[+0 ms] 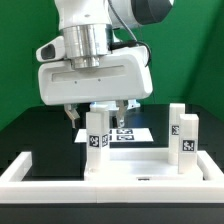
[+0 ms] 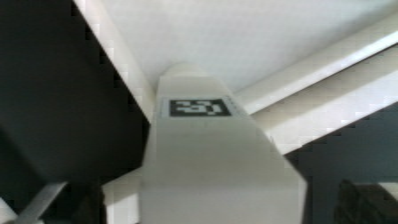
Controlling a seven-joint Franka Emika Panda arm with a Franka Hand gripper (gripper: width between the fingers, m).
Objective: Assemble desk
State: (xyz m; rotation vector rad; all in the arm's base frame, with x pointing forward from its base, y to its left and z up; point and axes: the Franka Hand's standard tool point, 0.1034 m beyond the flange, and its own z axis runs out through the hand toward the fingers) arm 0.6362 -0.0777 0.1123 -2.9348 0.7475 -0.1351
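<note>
Step in hand, as judged: fitting legs to the desk slab (image 1: pixel 150 172). The slab lies flat on the black table (image 1: pixel 25 125), inside the white border rim (image 1: pixel 20 170), toward the front of the exterior view.

3 leg blocks show in the exterior view, all upright. 1 leg (image 1: pixel 97 140) stands at the slab's corner on the exterior view's left, with tags on its face. 2 legs (image 1: pixel 184 135) stand close together on the exterior view's right; whether either is seated in the slab cannot be told. No 4th leg is visible.

The gripper (image 1: pixel 100 112) hangs directly above the left leg, jaws spread wide, 1 finger to each side of the block's top. It grasps nothing. The wrist view agrees: the leg (image 2: pixel 205 150) runs up the middle of the frame with its tag facing the camera, and a dark fingertip (image 2: pixel 39 200) sits off to 1 side, apart from it.

Next move, as judged: either closing on this leg to turn or press it home, or lifting clear of it. Closing calls for the jaws to stay centred on the block so it is not tipped.

Surface: matte black tabletop. The marker board (image 1: pixel 125 132) lies flat behind the slab. Room: plain green backdrop, nothing else in sight.
</note>
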